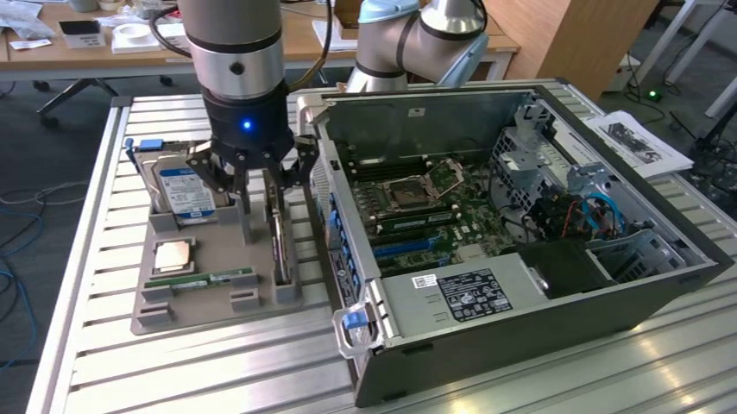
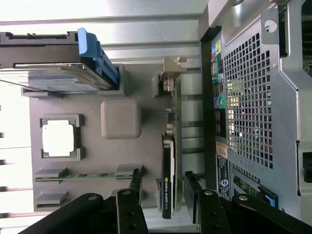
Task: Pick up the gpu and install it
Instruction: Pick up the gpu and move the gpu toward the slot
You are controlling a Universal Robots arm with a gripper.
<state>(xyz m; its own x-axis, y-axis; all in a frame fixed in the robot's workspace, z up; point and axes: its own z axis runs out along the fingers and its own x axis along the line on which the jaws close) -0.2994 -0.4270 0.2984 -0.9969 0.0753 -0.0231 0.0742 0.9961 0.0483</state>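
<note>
Cluttered wooden desk (image 1: 83, 55) behind slatted metal table (image 1: 173, 371).

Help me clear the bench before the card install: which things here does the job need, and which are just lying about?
Needed: gpu, standing edge-on in the grey holder; open gripper, fingers either side of it; computer case, side open.

Lying about: hard drive; memory stick; processor chip; papers.

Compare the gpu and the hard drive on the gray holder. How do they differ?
The gpu is a slim dark card standing on edge; the hard drive is a boxy silver block with a blue-white label. The gpu stands between the open fingers of the gripper; the hard drive sits off to one side of them. Both rest in slots of the gray holder, outside the computer case.
</note>
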